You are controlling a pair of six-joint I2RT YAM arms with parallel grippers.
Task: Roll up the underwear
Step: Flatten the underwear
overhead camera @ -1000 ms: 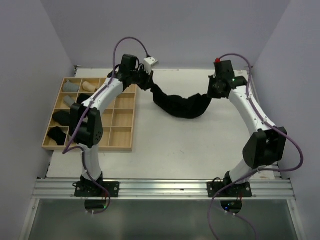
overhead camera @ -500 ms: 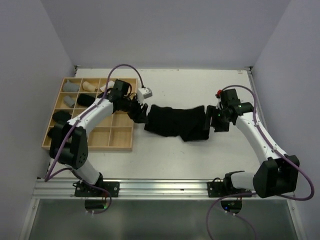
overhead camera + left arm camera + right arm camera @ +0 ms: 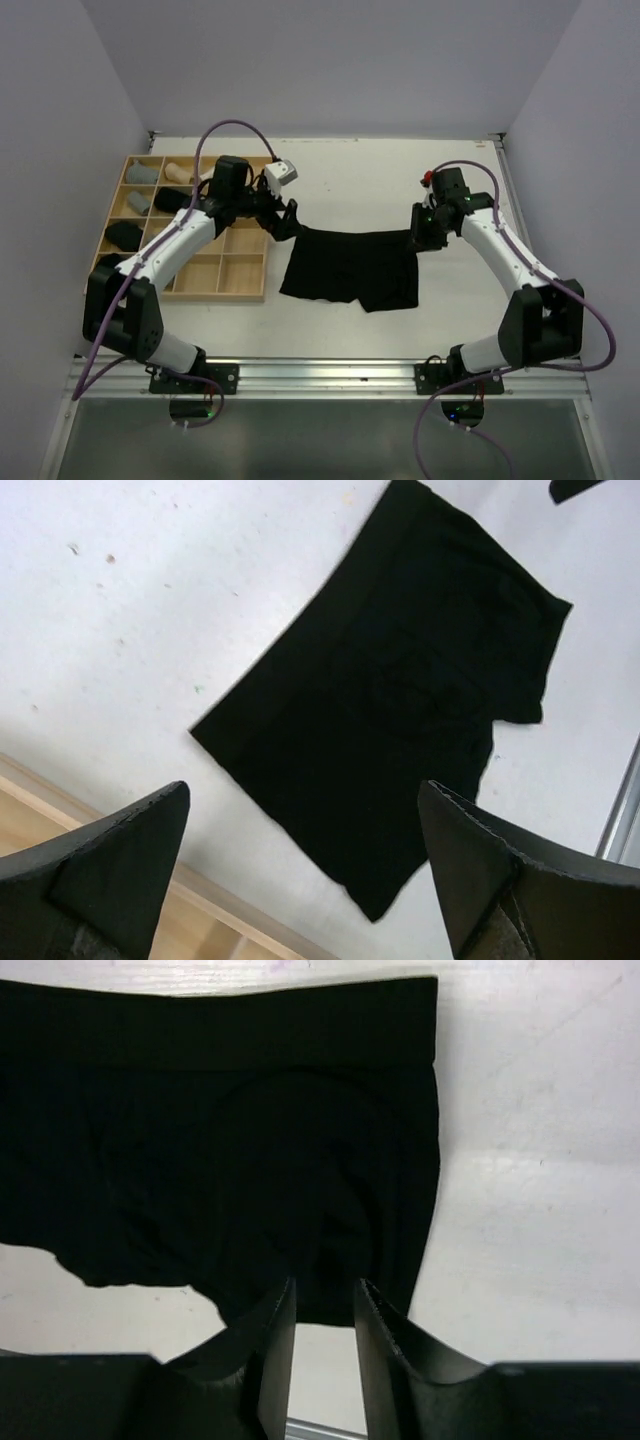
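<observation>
Top external: underwear (image 3: 350, 268) lay flat between both tools, no longer hanging from them. Left gripper (image 3: 288, 222) gaped wide, empty; right gripper (image 3: 417, 240) slightly apart, gripping nothing, cloth just ahead.

Bright, diffuse and even from overhead. Only faint, soft-edged shadows on the white counter (image 3: 350, 180) beneath the arms. Sharp across the whole top view. At the left gripper (image 3: 302, 785), fingers almost black with little surface detail, against crisp cloth and specks beyond. Ahead of the right gripper (image 3: 325, 1285), black underwear (image 3: 220, 1140) nearly featureless, folds barely readable. Pale, soft sheen on the counter to that gripper's right.
</observation>
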